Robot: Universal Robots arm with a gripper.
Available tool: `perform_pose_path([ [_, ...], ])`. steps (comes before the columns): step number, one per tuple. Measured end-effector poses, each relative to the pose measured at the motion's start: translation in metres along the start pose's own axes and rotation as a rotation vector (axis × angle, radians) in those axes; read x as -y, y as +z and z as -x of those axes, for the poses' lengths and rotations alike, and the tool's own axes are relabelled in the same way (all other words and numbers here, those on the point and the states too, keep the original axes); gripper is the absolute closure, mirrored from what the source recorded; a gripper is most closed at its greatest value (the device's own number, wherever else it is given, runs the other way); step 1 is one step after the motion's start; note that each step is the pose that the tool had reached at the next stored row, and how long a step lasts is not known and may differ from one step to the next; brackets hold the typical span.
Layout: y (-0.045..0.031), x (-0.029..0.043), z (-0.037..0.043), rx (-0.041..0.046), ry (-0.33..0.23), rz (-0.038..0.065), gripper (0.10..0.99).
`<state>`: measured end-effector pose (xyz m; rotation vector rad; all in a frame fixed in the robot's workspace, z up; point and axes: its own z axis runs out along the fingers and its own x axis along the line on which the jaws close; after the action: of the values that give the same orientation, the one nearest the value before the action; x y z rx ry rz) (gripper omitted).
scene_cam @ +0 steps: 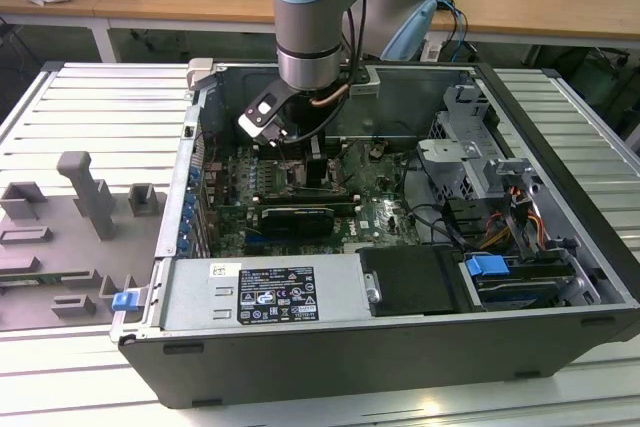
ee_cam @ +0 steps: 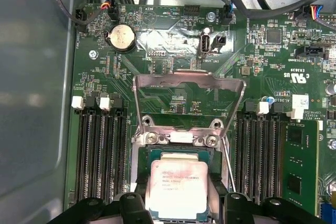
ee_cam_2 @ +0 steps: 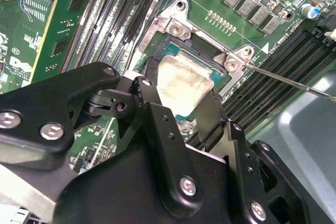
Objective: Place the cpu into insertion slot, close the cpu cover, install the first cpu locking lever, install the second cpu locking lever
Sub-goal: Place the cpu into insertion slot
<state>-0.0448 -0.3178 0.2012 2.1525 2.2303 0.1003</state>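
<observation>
The robot arm reaches down into an open computer case (scene_cam: pixel 300 357) that lies on its side, so the green board (ee_cam: pixel 252 77) faces up and is easy to get at. The cpu cover (ee_cam: pixel 189 77) stands up like an open lid. I think it is up so that the way into the insertion slot (ee_cam: pixel 181 152) is free. A thin locking lever (ee_cam_2: pixel 294 82) sticks out to the side, swung away from the slot, which lets the cover stay up. Long black memory slots (ee_cam: pixel 102 156) run along both sides of the slot. In the second wrist view the gripper (ee_cam_2: pixel 181 92) has one black finger on each side of the cpu (ee_cam_2: pixel 184 82). The fingers (ee_cam_2: pixel 149 77) are only as far apart as the chip is wide, and they look pressed on its two edges, so I think the gripper is holding it. Holding it by the edges keeps the shiny top and the underside free. The cpu is right at the slot with its pale top facing up, and it lies flat and lined up with the dark square rim. I cannot tell if it is sitting all the way down or is a tiny bit above. The cover is not closed yet, and the lever is not locked.
</observation>
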Motion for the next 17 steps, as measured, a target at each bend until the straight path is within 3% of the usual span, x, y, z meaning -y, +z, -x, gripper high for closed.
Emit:
perform_pose_path([
  [3,0.0002,0.0000,-0.0001,-0.0004,0.000,0.000,0.549],
  [4,0.0002,0.0000,-0.0001,-0.0003,0.000,0.000,0.486],
  [11,-0.0081,-0.0006,-0.0001,-0.0002,0.000,0.000,0.502],
  [15,-0.0113,-0.0008,-0.0002,-0.0001,0.000,0.000,0.812],
  [16,-0.0118,-0.0009,-0.0002,-0.0002,0.000,0.000,0.812],
  [17,-0.0123,-0.0009,-0.0002,-0.0002,0.000,0.000,0.933],
])
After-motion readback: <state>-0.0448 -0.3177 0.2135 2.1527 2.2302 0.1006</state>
